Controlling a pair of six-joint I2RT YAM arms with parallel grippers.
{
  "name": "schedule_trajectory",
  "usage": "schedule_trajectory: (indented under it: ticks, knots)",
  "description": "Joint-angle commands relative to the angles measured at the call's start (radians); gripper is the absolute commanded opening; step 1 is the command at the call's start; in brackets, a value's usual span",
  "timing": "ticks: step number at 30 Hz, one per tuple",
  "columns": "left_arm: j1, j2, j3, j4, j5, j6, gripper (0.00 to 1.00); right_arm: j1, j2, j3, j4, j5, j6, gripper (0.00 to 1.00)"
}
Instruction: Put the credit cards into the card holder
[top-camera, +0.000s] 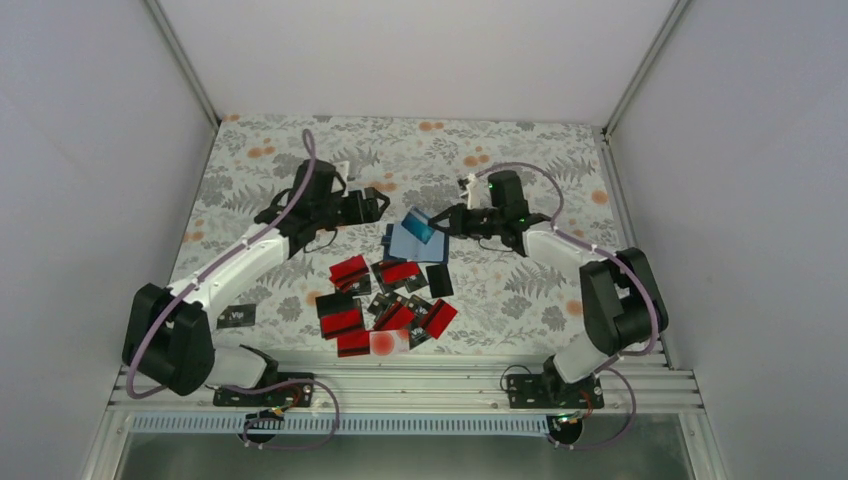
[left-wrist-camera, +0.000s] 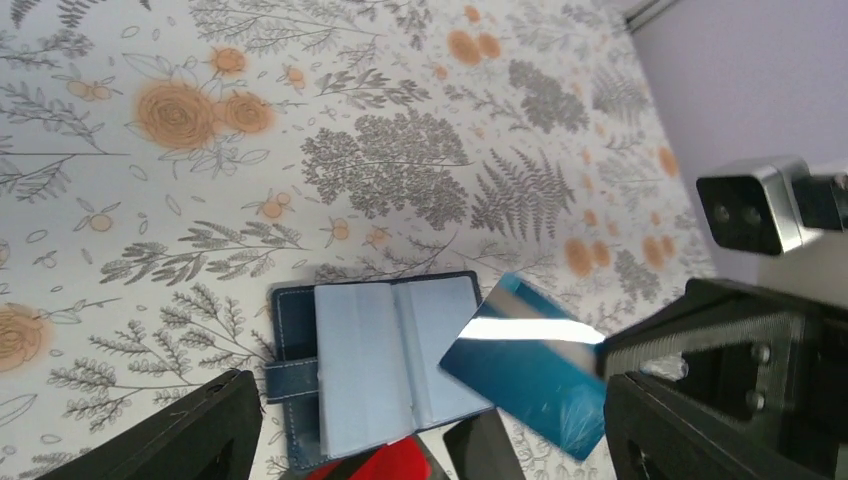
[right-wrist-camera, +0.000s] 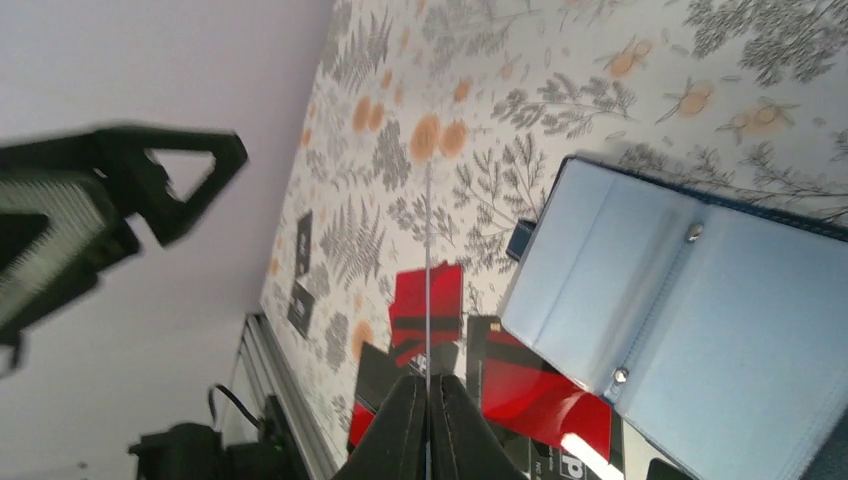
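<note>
You are early in the job. Your right tool has its jaws together on the blue card, pinched at one short end, so from that wrist you see the card edge-on as a thin bright line running straight out from the tips. The card hangs in the air, tilted, with its far end over the far edge of the card holder; it is not in a pocket yet.

The holder lies open and flat on the counter, just ahead of and below both tools. No card shows in its sleeves, though the pale plastic is hazy enough that you should not take that as certain.

Your left tool has its jaws wide apart and holds nothing. It hovers on the side of the holder opposite the right tool.

Everything else is left to do: the red cards lie in a loose overlapping heap behind the right tool's tips, towards the arm bases, and one black card sits well apart beside the left arm.

The holder is matte navy outside with a short strap. Its sleeves are soft and pale blue, fastened with small metal studs. The blue card is stiff and glossy, throwing back a white glare. The counter has a flat floral print.
</note>
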Motion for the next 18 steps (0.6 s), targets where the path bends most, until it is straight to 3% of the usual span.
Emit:
schedule_trajectory:
  ticks: [1,9,18]
  knots:
    - [0.062,-0.058,-0.112,0.317,0.269,-0.090,0.84,-0.064,-0.074,-0.006,0.140,-0.056,0.206,0.04]
    - [0.082,-0.010,-0.192,0.814,0.486,-0.375,0.80,-0.099,-0.144,-0.034,0.464,-0.053,0.519,0.04]
    - [0.079,0.063,-0.182,1.079,0.507,-0.487,0.70,-0.098,-0.179,-0.069,0.720,-0.042,0.707,0.04]
